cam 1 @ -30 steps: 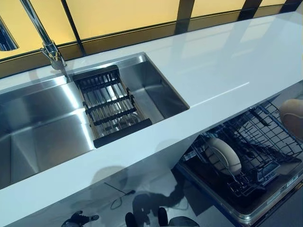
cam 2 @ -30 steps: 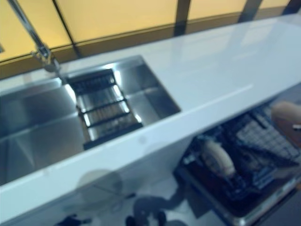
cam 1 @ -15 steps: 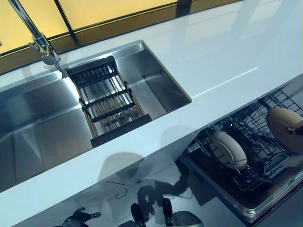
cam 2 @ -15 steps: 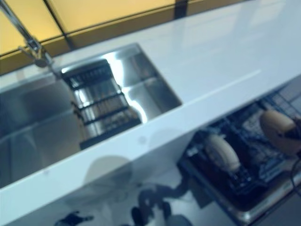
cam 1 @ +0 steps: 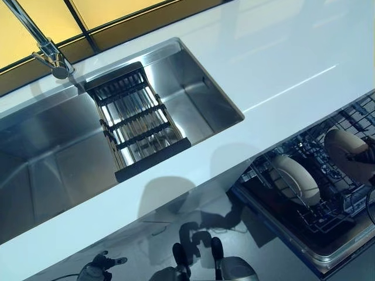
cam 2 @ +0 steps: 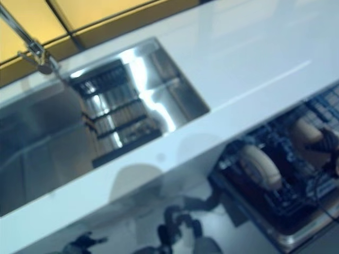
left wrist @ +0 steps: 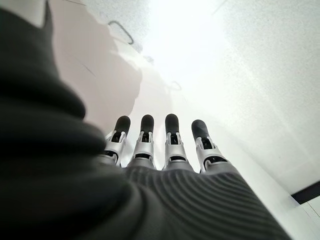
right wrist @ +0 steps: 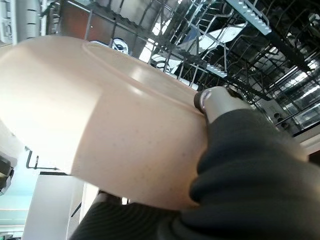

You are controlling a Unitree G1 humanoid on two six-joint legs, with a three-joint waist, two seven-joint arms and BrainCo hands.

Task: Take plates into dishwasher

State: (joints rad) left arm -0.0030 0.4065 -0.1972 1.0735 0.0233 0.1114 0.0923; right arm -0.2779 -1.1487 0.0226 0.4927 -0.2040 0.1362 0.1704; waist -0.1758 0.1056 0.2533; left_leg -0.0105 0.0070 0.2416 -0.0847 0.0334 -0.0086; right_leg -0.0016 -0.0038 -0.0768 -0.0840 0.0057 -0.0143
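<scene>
A beige plate (cam 1: 347,153) hangs over the pulled-out dishwasher rack (cam 1: 316,219) at the lower right, held by my right hand (right wrist: 215,101). In the right wrist view the thumb presses on the plate's (right wrist: 100,125) back; the fingers are hidden under it. The rack's dark wires show just behind. A second beige plate (cam 1: 296,178) stands upright in the rack, a little to the left of the held one. My left hand (left wrist: 160,145) has straight fingers and holds nothing, low by the white cabinet front.
The white counter (cam 1: 281,64) runs above the rack. A steel sink (cam 1: 53,158) lies at the left with a dark slatted drainer (cam 1: 137,126) across it and a faucet (cam 1: 50,52) behind. The dishwasher's steel front edge (cam 1: 331,257) juts out below.
The camera has shifted. The held plate has come in from the right edge and now sits closer to the standing plate, lower over the rack.
</scene>
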